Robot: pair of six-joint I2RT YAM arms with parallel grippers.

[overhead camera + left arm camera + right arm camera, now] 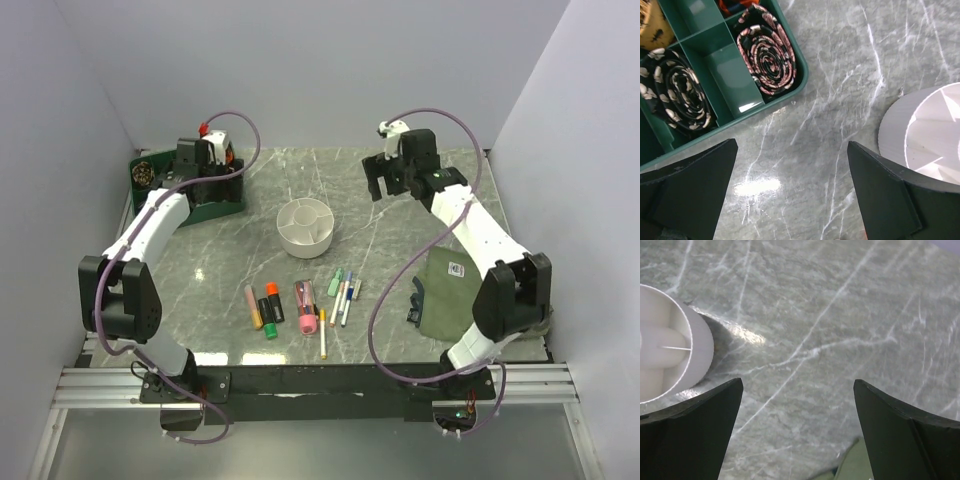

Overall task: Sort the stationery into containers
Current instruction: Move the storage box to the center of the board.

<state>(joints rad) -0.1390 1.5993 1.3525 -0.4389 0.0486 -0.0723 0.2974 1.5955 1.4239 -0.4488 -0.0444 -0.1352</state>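
Tabletop (390, 225): grey-green marble pattern, walled in by pale panels on three sides.

My left arm (150, 225) reaches to the far-left corner. My right arm (480, 235) reaches to the far right.

Olive-green cloth pouch (450, 290): lies flat at near right, beside the right arm's base.

Dark green compartment tray (228, 205): far-left corner, partly under my left wrist. The left wrist view shows two coiled patterned bands (767, 52) in its compartments, standing on edge.

White round bowl (300, 246): mid-tabletop, divided by inner walls around a central cup. It sits between my two wrists, nearer the left.

Left fingers (690, 190): spread wide, nothing between them, hovering over bare marble between the tray's corner and the bowl's rim.

Right fingers (690, 425): also spread wide and holding nothing, over bare marble just right of the bowl.

Stationery lies in a loose row on the tabletop, on the near side of the bowl and apart from it. From left to right:
- tan marker (253, 307)
- orange-capped black marker (273, 296), with a green-capped black marker (268, 325) close beside it
- thick pink marker (304, 305)
- thin yellow pen (322, 335), the nearest to the tabletop edge
- cluster of white pens (343, 290) with green and blue caps, side by side; the exact count is too small to tell
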